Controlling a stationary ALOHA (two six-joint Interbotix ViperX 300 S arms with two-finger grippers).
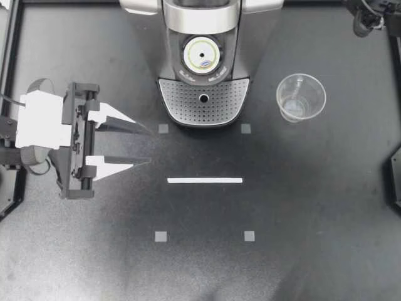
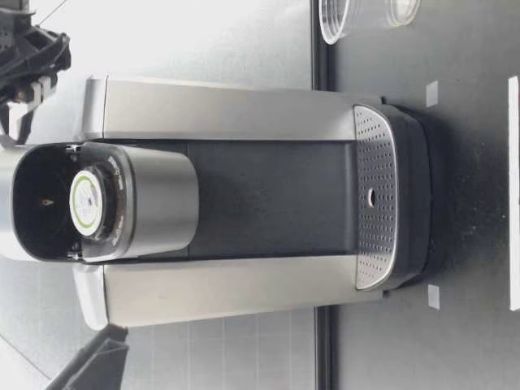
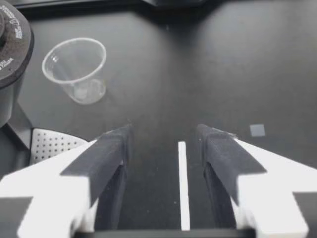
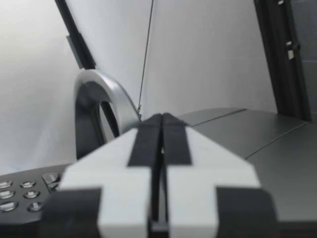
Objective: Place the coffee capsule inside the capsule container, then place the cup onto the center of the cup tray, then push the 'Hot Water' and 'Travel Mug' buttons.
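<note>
The coffee capsule (image 1: 202, 55) lies foil-up in the open capsule container of the coffee machine (image 1: 203, 25); the low view shows the capsule (image 2: 85, 203) there too. A clear plastic cup (image 1: 301, 97) stands upright on the table, right of the perforated cup tray (image 1: 182, 103). My left gripper (image 1: 151, 146) hovers left of the tray, open, with nothing between its fingers. In the left wrist view the cup (image 3: 77, 69) is well ahead of that gripper (image 3: 163, 133). My right arm (image 1: 368, 15) is at the far right corner, its gripper (image 4: 161, 119) shut and empty.
A white tape line (image 1: 205, 180) and small grey square markers (image 1: 161, 236) lie on the black table in front of the machine. The machine's button panel (image 4: 25, 193) and silver handle (image 4: 99, 99) sit close under my right gripper.
</note>
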